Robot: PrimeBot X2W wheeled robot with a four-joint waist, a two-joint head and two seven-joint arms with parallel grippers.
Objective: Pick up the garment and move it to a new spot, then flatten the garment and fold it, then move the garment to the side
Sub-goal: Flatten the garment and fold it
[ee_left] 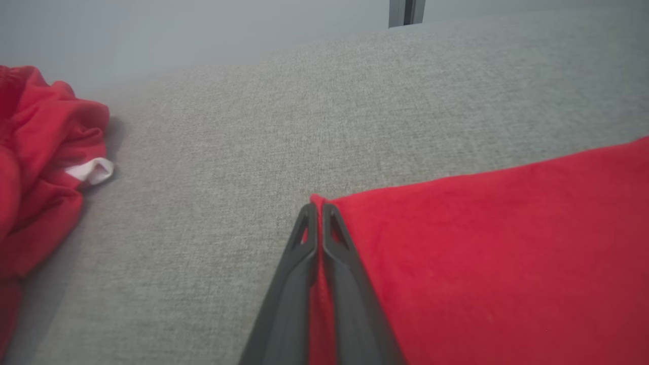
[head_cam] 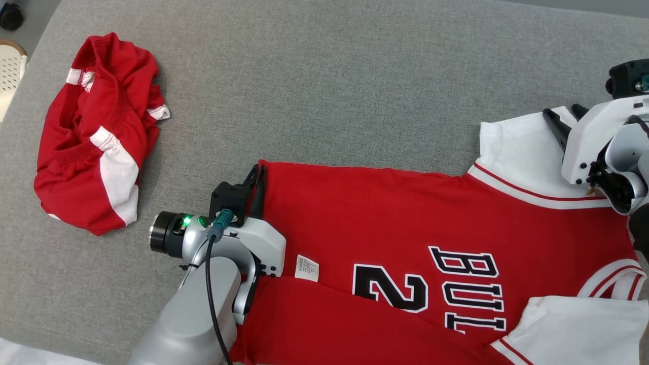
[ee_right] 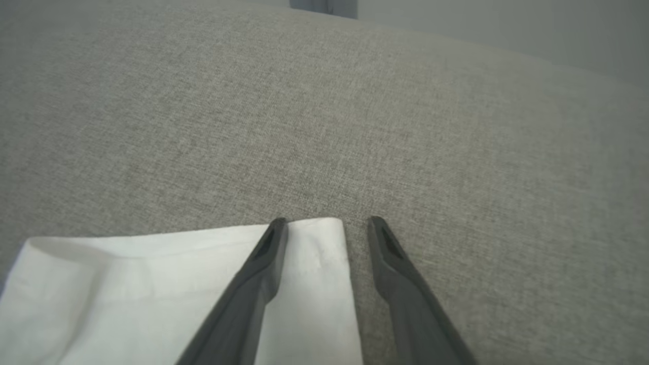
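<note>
Left gripper (head_cam: 257, 176) sits mid-frame in the head view, jaws pressed together and pinching the upper-left hem corner of the red jersey (head_cam: 405, 213), which lies partly folded over across the lower right of the grey upholstered surface (head_cam: 329, 86), black lettering up, a white care label (head_cam: 307, 267) just beside the wrist. Over at the right edge, the right gripper (head_cam: 562, 110) has its jaws spread, one finger over the far corner of the jersey's white sleeve (head_cam: 517, 147), the other just off the cloth. Crumpled red shorts (head_cam: 96, 137) sit well apart in the upper left.
</note>
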